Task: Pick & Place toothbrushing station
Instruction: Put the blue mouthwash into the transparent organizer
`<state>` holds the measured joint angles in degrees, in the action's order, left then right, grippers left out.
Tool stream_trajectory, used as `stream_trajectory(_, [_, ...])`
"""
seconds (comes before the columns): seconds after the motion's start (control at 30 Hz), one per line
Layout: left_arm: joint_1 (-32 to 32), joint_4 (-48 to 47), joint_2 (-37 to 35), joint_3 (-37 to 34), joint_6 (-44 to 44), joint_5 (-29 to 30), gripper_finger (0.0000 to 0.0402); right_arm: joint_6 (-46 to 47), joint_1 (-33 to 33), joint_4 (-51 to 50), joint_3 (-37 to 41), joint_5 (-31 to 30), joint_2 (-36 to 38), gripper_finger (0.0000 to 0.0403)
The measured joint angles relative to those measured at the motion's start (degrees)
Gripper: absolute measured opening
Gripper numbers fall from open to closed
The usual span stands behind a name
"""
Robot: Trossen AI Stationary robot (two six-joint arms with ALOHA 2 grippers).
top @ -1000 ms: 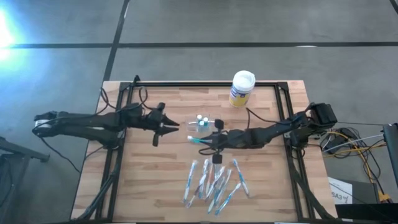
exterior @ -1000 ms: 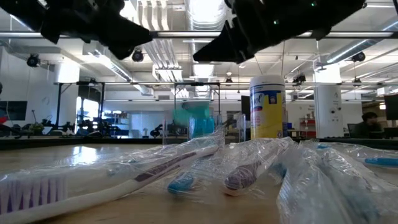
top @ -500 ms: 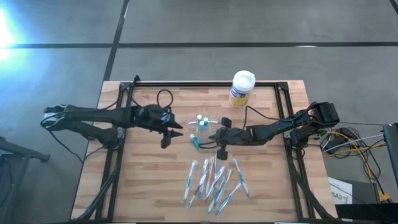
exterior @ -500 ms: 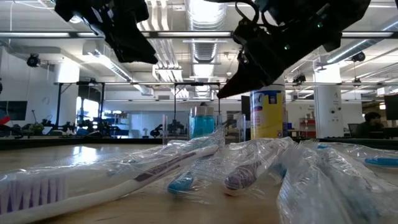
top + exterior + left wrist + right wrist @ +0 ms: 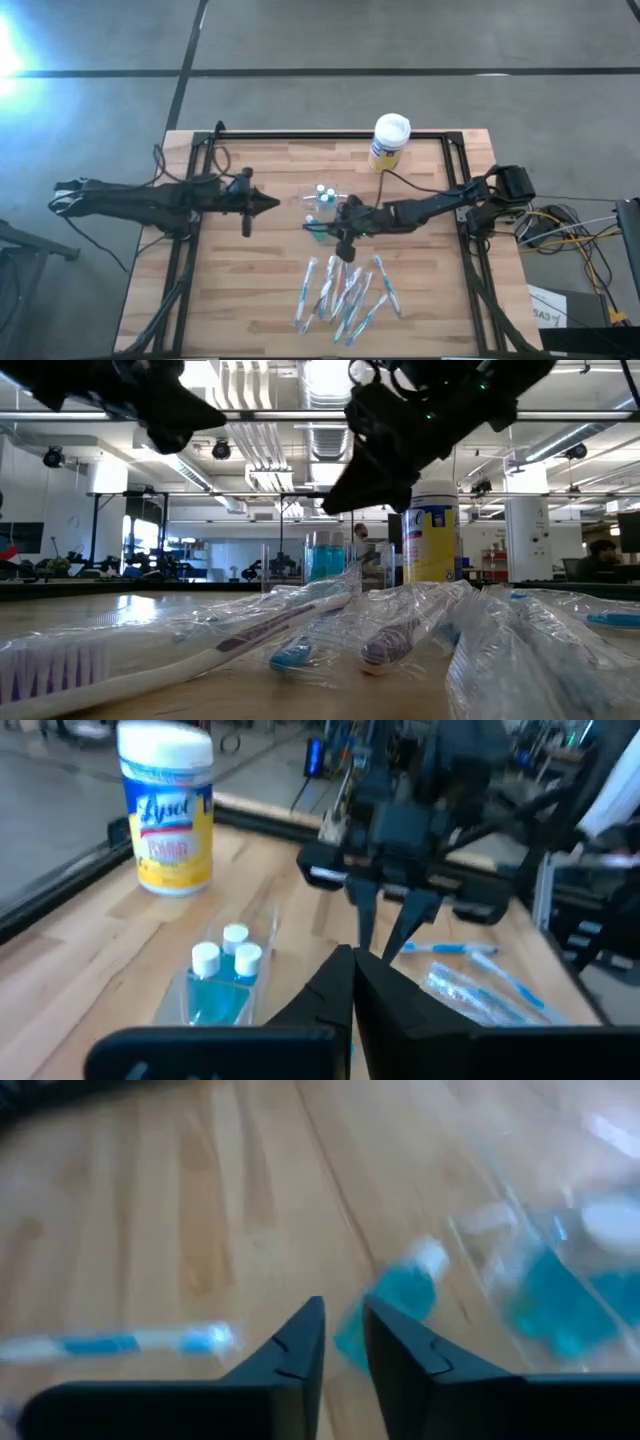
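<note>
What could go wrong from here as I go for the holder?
1. The right hand points at a loose blue bottle lying beside the clear holder, so it may grab or knock that bottle instead.
2. The left hand, shut, sits close across the holder from the right hand. If both move in, the arms could collide there.

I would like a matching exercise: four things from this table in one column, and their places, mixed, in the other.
1. Lysol canister
2. wrapped toothbrushes
3. clear holder with blue bottles
4. left gripper

a. front of the table, in a pile
b. back edge, upright
c. table's middle
d. left of the holder, apart from it

Pairs: 1-b, 2-a, 3-c, 4-d
</note>
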<state>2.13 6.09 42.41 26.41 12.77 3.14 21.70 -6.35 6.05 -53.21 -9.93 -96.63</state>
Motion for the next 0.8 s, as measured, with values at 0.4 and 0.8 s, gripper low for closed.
stream_trajectory(0.4, [-0.07, 10.02, -9.16, -10.4, 1.99, -0.61, 0.0037, 10.24, 1.21, -33.16, -27.9, 1.12, -17.02, 0.0163])
stream_trajectory(0.8, [-0.11, 10.41, -10.95, -9.77, -0.42, -6.79, 0.0037, 15.03, 2.44, -50.83, -48.96, 0.57, -32.67, 0.0204])
